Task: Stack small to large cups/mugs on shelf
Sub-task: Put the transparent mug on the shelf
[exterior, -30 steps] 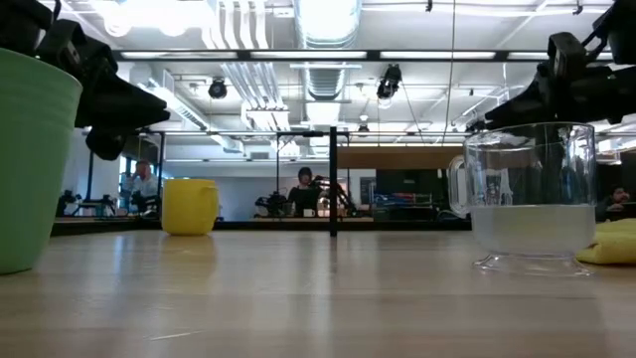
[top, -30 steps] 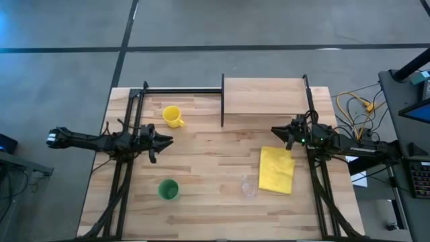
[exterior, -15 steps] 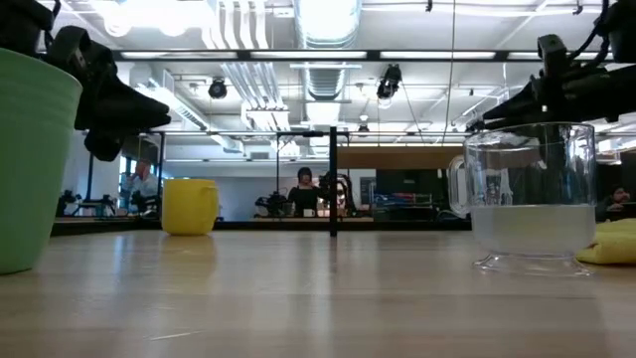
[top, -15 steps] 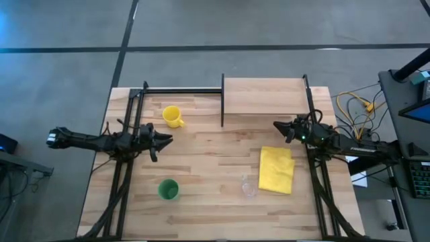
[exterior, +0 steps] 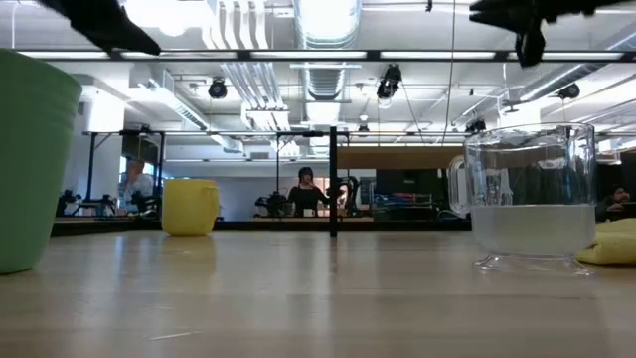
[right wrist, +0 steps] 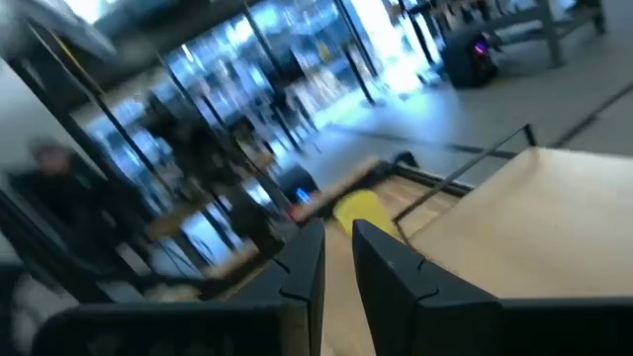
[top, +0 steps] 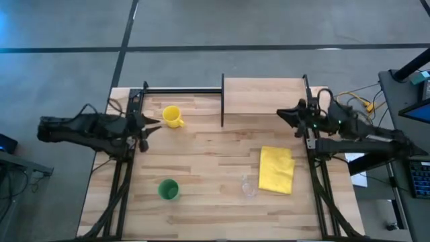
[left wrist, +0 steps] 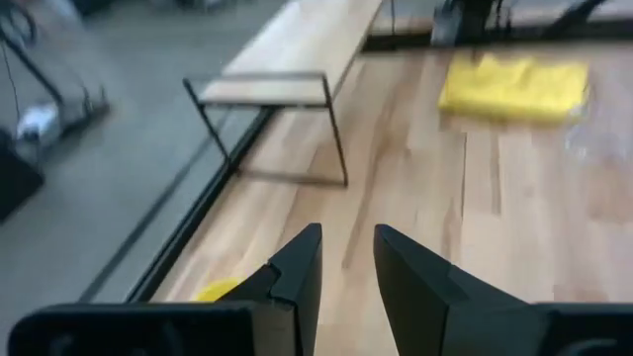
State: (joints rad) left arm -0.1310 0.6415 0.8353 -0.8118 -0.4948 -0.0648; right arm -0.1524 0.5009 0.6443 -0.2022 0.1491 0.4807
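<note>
The yellow mug (top: 172,115) stands on its base on the table's far left, handle toward the right; it also shows in the low view (exterior: 190,206). The green cup (top: 168,189) stands near the table's near-left; the clear cup (top: 249,186) stands near the middle, beside the yellow cloth. The shelf (top: 263,94) is raised at the far edge. My left gripper (top: 153,124) hovers just left of the yellow mug, its fingers (left wrist: 297,272) a narrow gap apart. My right gripper (top: 283,114) hovers at the shelf's near right corner, also with a narrow gap (right wrist: 338,237).
A yellow cloth (top: 277,170) lies flat right of the clear cup. A black rail (top: 181,89) runs along the far edge left of the shelf, and a black upright (top: 222,101) stands at the shelf's left end. Bare wood lies between the cups and the shelf.
Both arms have risen: in the low view they have climbed to the picture's top. My left gripper has moved toward the far edge, closer to the yellow mug. My right gripper has moved toward the far edge, up to the shelf's near right corner. The cups have stayed put.
</note>
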